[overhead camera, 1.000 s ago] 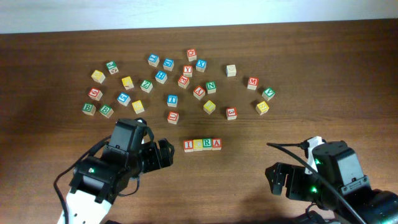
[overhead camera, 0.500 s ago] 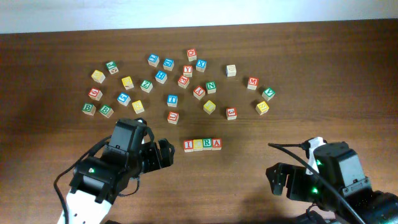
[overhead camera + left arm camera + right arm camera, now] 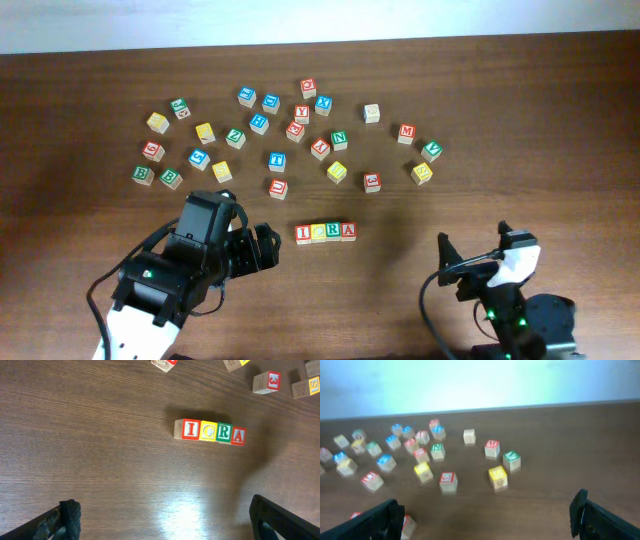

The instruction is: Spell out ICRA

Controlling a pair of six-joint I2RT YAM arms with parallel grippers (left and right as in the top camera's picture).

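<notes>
A row of letter blocks reading I, C, R, A [image 3: 326, 232] lies on the wooden table in front of the centre. It also shows in the left wrist view [image 3: 210, 432]: red I, yellow C, green R, red A, touching side by side. My left gripper [image 3: 262, 247] is open and empty, just left of the row; its fingers frame bare wood in its wrist view [image 3: 162, 520]. My right gripper [image 3: 470, 262] is open and empty at the front right, raised and tilted so its wrist view [image 3: 487, 515] looks across the table.
Several loose letter blocks lie scattered behind the row, from a green B block [image 3: 142, 175] at the left to a yellow block [image 3: 421, 172] at the right. In the right wrist view they spread around a yellow block [image 3: 498, 475]. A pale wall lies beyond the table's far edge.
My right arm has moved forward and tilted up, so its gripper now points toward the blocks. The left arm and the ICRA row have not moved.
</notes>
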